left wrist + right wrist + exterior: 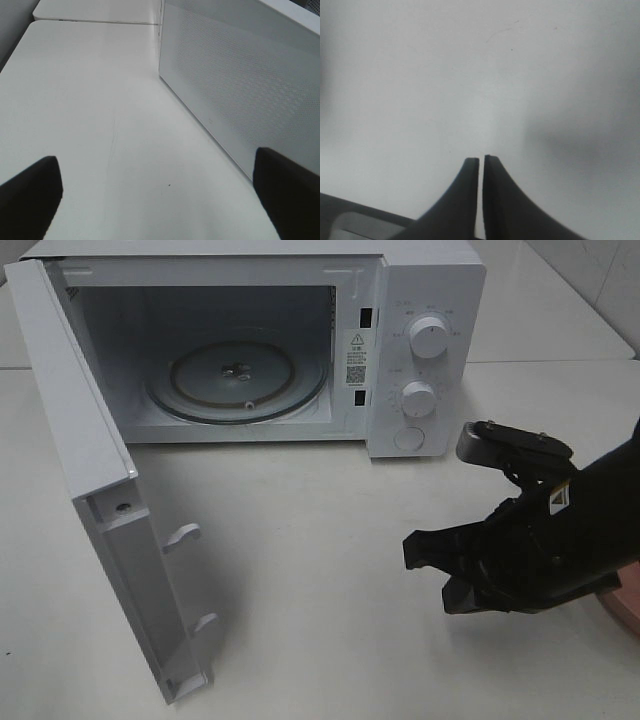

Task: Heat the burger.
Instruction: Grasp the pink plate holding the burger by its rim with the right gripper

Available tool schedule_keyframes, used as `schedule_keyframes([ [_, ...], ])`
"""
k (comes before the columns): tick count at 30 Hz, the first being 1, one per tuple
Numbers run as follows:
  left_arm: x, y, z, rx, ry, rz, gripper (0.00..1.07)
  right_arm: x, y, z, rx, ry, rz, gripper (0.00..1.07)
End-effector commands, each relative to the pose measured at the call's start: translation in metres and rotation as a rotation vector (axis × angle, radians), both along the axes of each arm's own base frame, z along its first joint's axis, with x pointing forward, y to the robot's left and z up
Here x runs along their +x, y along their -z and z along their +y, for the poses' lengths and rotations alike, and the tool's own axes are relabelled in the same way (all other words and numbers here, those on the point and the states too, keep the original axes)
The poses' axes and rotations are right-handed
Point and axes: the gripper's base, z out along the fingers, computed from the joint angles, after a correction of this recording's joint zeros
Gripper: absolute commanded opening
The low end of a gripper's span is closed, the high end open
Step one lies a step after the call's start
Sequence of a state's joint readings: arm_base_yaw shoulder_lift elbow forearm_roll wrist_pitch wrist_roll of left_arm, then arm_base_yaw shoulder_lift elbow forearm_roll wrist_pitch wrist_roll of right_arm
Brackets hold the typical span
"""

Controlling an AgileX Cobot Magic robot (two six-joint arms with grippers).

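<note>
The right gripper [481, 160] hangs low over the bare table [420, 75]. Its fingers [497, 200] are pressed nearly together, with only a thin slit between them and nothing in it. Behind its wrist, a sliver of the pink plate [627, 608] shows at the edge of the high view. The burger appears in no view; I judge it sits on that plate, hidden by the arm or out of frame.

The left gripper [157, 200] holds its fingers [30, 197] spread wide and empty. The outer face of the microwave door [240, 85] stands just beside one fingertip, so this arm is probably parked there to keep the opening clear.

Ahead of the right fingertips, well apart, stands the microwave [420, 300]. Its door stands fully open and the glass turntable [238, 380] is bare, ready to take the burger.
</note>
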State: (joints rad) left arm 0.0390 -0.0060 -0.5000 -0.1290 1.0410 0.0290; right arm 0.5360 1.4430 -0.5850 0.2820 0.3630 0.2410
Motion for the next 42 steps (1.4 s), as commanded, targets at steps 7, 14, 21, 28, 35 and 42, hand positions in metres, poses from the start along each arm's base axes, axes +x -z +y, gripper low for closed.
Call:
schedule_keyframes([
  [7, -0.003, 0.001, 0.000, -0.001, -0.001, -0.029, 0.98, 0.013, -0.022, -0.026, -0.196, -0.122, 0.086, 0.11],
  [14, -0.003, 0.001, 0.000, -0.001, -0.001, -0.029, 0.98, 0.023, -0.030, -0.054, -0.302, -0.141, 0.128, 0.29],
  [21, -0.003, 0.001, 0.000, -0.001, -0.001, -0.029, 0.98, 0.030, -0.032, -0.078, -0.359, -0.095, 0.124, 0.83],
  [28, -0.003, 0.001, 0.000, -0.001, -0.001, -0.029, 0.98, 0.038, -0.031, -0.099, -0.381, -0.083, 0.091, 1.01],
  [35, -0.003, 0.001, 0.000, -0.001, -0.001, -0.029, 0.98, 0.044, -0.025, -0.106, -0.396, -0.071, 0.089, 0.99],
  [42, -0.003, 0.001, 0.000, -0.001, -0.001, -0.029, 0.98, 0.055, -0.004, -0.105, -0.399, -0.085, 0.112, 0.98],
])
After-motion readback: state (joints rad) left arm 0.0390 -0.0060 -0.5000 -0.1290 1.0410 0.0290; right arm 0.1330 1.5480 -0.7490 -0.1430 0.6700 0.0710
